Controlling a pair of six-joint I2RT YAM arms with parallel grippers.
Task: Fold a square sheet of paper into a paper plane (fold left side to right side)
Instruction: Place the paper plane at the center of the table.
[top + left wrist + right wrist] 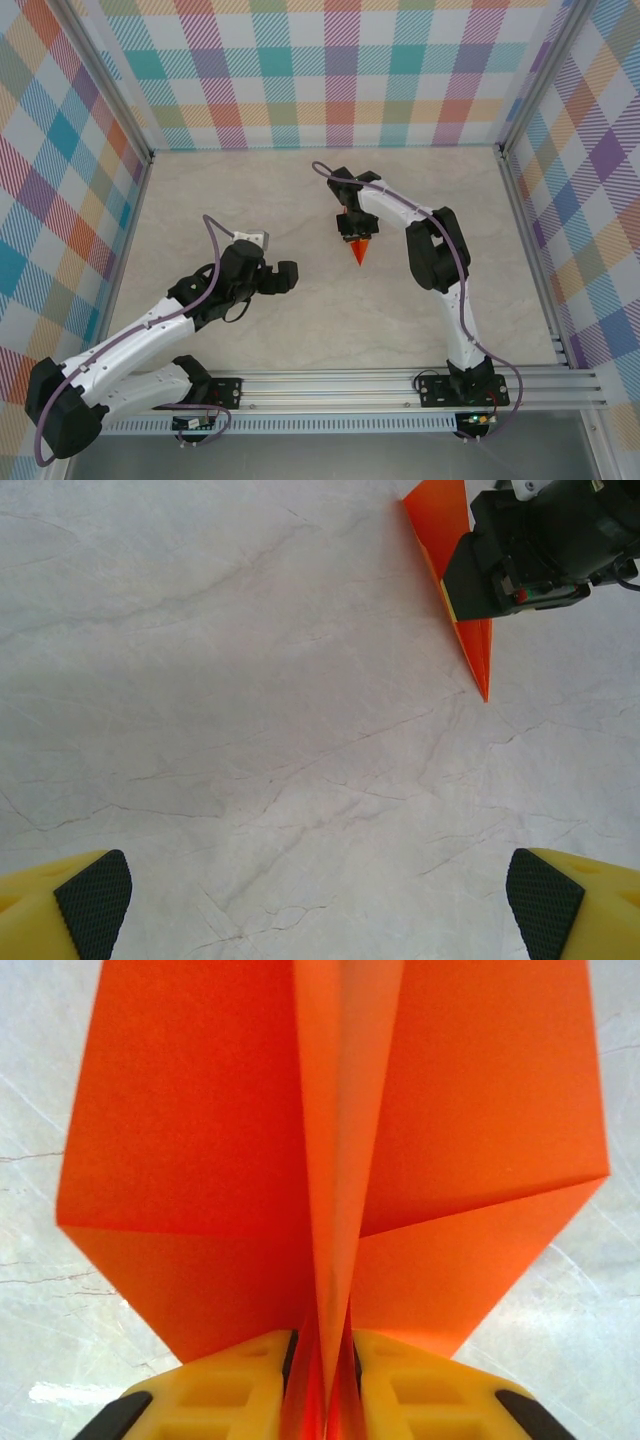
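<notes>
The right gripper (322,1345) has its two yellow fingers (250,1385) drawn nearly together, with the upright centre fold of the paper plane (200,1110) standing in the slit between them. Whether the pads actually press the paper or sit just off it cannot be told, as the fold fills the gap and hides their faces. From the right wrist view the orange wings spread flat to either side. The far end is cut off by the top of the frame, so the nose cannot be seen there.

From above, the right gripper (352,232) covers the rear of the paper plane (360,252). Only the pointed front sticks out, aimed toward the arms' bases, lying on the table (250,200) a little right of centre.

In the left wrist view the black body of the right gripper (540,550) blocks part of the paper plane (440,520). A thin yellowish strip shows at its edge (too small to say which face it is).

The left gripper (320,885) stands wide apart, with its black pads (95,900) cut off at the bottom corners and bare marbled tabletop between them. From above, the left gripper (288,277) sits well to the left of the plane. Plaid walls (340,70) close in three sides, and a metal rail (350,385) runs along the near edge.
</notes>
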